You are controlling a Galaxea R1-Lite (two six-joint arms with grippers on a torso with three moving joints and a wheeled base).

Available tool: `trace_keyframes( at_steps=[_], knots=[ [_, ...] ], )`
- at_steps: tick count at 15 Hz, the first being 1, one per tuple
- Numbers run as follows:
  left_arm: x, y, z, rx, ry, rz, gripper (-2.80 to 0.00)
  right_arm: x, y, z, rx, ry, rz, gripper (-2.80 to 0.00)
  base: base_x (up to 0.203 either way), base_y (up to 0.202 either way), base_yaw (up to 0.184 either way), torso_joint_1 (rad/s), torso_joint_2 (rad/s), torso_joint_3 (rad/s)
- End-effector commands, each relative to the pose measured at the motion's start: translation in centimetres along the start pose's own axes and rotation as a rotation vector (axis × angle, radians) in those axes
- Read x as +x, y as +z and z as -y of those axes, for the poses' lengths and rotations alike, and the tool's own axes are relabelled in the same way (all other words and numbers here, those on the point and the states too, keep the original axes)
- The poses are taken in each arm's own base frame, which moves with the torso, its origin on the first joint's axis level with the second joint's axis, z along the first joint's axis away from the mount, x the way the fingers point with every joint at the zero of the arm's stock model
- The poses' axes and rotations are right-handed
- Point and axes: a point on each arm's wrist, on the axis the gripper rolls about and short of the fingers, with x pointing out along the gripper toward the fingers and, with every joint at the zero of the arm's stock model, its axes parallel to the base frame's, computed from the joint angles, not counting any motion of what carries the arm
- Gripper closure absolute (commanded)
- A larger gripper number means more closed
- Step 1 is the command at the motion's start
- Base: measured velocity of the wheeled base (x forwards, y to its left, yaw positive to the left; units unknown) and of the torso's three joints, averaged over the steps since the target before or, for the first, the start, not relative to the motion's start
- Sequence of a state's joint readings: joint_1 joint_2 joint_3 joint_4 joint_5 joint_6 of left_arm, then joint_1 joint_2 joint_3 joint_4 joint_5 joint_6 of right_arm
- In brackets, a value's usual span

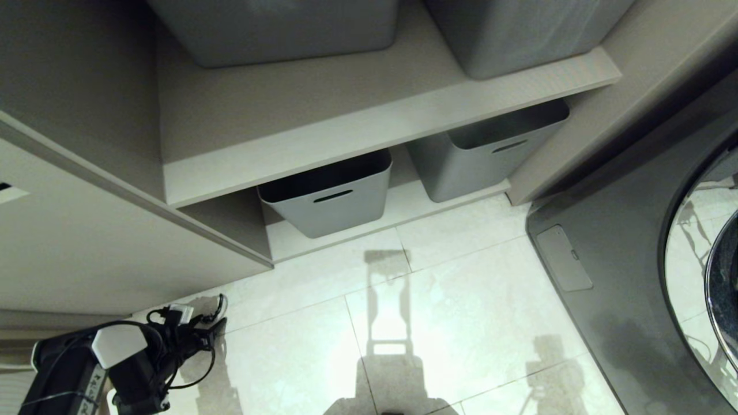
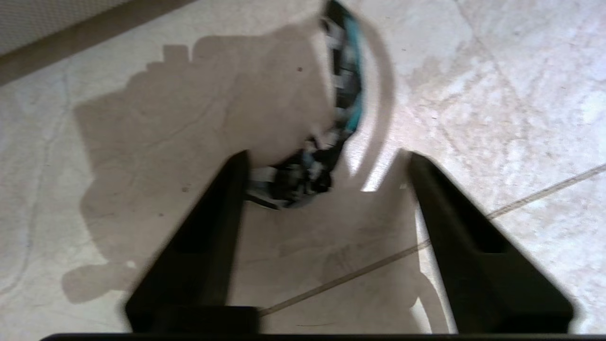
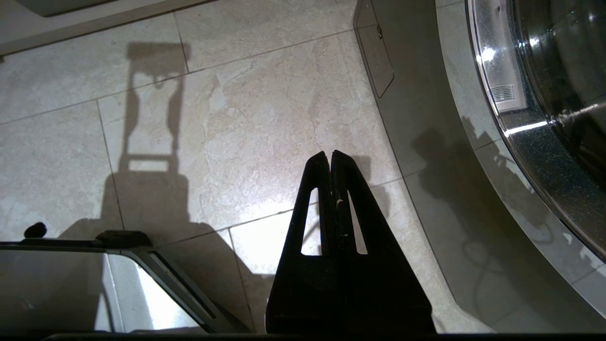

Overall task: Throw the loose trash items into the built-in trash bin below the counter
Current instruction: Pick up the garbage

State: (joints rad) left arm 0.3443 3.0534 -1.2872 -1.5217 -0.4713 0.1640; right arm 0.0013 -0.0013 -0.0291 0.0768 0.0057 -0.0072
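The left hand (image 2: 326, 161) hangs low over the tiled floor (image 2: 497, 94), its two dark fingers (image 2: 208, 237) spread apart with bare tile showing between them; it grasps nothing. Just ahead of the fingertips, closer to one finger than the other, lies a thin, curled strip, mostly black with a grey-white pattern and turquoise along one edge. It seems to stand partly on edge or curl upward, its bright face a thin strip, with a darker, ragged printed end (image 2: 293, 177) nearest the hand. Whether that end touches the finger beside it I cannot tell.

The piece looks light and thin, stiff enough to keep its shape yet easy to crush or fold. On the smooth tile it will likely slide or tip over when nudged, so a push from one finger alone may send it away. The better hold is probably across its thickness at the raised edge, both fingers closing on the flat faces, not on the frayed end, which may tear or slip out.

In the head view the left arm (image 1: 115, 357) sits at the lower corner near the cabinet base (image 1: 115, 253). The right hand (image 3: 330, 161) is clenched empty, parked above the floor beside a washing machine (image 3: 544, 118).
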Motion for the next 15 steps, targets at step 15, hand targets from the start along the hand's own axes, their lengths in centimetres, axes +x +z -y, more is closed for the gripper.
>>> trace_keyframes(
  at_steps=[15],
  knots=[
    [-5.4,4.8,-2.5,-0.056,-0.041,-0.028,0.0,0.0,0.0,0.0,0.0,0.001,-0.003,0.0,0.0,0.0,0.0,0.0,0.0,0.0]
  ],
)
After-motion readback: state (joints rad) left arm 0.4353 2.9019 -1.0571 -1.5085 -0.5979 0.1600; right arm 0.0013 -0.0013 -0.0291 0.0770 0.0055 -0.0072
